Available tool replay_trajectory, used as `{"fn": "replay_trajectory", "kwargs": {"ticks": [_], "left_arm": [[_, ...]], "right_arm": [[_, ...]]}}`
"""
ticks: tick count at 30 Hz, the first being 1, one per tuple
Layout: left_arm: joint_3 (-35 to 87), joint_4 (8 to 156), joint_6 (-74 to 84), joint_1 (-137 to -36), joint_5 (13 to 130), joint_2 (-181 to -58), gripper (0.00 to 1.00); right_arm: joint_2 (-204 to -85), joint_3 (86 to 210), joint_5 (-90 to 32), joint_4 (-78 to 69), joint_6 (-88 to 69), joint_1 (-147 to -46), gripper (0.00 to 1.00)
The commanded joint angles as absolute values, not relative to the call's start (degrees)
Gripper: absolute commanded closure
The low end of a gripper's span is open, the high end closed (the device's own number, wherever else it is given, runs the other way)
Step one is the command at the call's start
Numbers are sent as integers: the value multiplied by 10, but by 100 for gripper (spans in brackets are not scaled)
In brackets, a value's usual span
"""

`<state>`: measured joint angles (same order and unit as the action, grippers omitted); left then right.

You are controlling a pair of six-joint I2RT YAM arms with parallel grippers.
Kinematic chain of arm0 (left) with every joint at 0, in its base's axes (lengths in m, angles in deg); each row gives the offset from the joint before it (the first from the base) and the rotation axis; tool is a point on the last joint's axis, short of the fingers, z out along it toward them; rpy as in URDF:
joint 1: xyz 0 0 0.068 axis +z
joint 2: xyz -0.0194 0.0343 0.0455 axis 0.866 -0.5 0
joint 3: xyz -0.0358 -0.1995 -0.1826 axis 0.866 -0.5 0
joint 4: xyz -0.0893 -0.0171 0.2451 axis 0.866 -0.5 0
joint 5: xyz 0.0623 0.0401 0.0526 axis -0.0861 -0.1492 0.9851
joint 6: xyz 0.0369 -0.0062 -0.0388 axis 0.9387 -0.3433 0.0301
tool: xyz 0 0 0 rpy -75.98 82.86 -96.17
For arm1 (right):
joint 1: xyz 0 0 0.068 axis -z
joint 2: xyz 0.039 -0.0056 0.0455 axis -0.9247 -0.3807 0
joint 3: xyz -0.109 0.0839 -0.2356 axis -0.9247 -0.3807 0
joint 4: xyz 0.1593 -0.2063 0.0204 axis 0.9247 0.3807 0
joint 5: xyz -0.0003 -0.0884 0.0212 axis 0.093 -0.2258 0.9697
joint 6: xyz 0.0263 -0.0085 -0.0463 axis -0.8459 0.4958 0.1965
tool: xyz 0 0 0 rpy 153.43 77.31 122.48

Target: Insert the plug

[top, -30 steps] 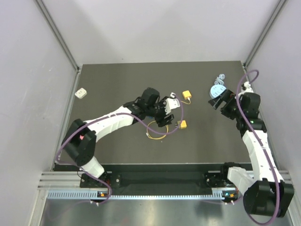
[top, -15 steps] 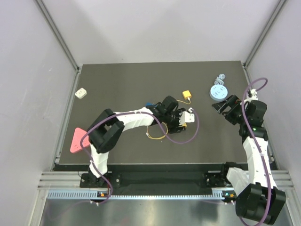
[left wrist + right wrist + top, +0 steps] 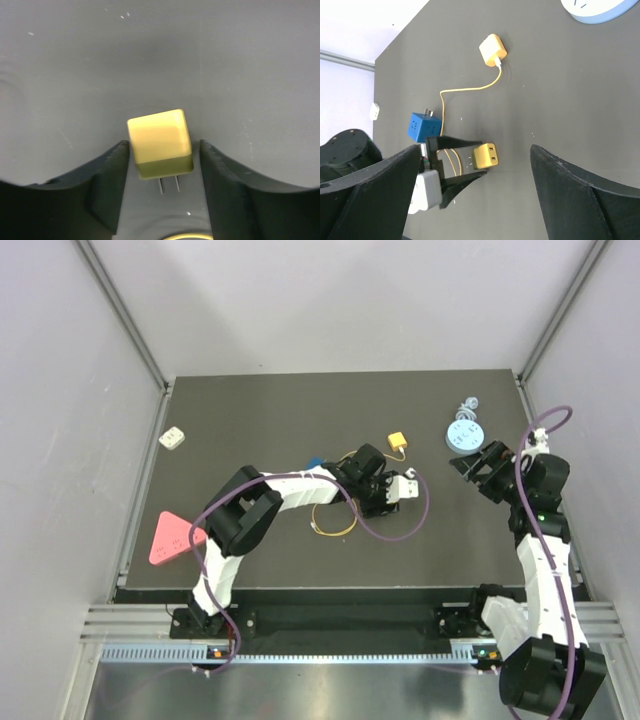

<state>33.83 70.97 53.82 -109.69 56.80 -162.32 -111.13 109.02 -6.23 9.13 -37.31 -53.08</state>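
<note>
The plug is a small yellow block lying on the black table, joined to a thin yellow cable. It also shows in the right wrist view. My left gripper is open low over the table. Its jaws stand on either side of a second yellow block that has two prongs, two ports and no cable. The right wrist view shows that block between the left fingers. My right gripper is open wide and empty, apart from the plug.
A blue cube socket lies left of the left gripper. A round blue-white disc and a white cable coil sit at the back right. A white block and a pink triangle lie at the left.
My left arm has swung right and set its open jaws around the cable-less yellow block. My right gripper has hardly moved.
</note>
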Motion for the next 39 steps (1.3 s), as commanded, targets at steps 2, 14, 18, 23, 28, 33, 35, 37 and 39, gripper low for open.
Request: {"fn": "replay_trajectory", "kwargs": {"ticks": [2, 14, 18, 23, 28, 33, 35, 37, 39], "left_arm": [[360, 729, 527, -1097, 546, -1631, 48], [216, 849, 424, -1096, 564, -1435, 100], [172, 878, 403, -1097, 546, -1367, 100], [130, 894, 388, -1097, 515, -1291, 100], [113, 891, 385, -1097, 501, -1248, 100], [104, 879, 386, -1097, 487, -1231, 100], [100, 878, 388, -1097, 482, -1224, 100], [95, 880, 387, -1097, 477, -1215, 100], [88, 884, 387, -1097, 475, -1212, 100]], "right_arm": [[-1101, 1081, -52, 68, -376, -528, 10], [-1173, 1107, 28, 111, -337, -623, 25], [-1179, 1101, 68, 83, -362, -700, 31], [-1161, 1094, 90, 23, -424, -759, 35], [-1164, 1096, 97, -17, -466, -801, 39], [-1164, 1090, 92, -68, -499, -836, 39], [-1169, 1091, 80, -70, -504, -847, 39], [-1174, 1091, 69, -69, -503, -860, 40], [-1184, 1094, 61, -70, -501, -870, 41]]}}
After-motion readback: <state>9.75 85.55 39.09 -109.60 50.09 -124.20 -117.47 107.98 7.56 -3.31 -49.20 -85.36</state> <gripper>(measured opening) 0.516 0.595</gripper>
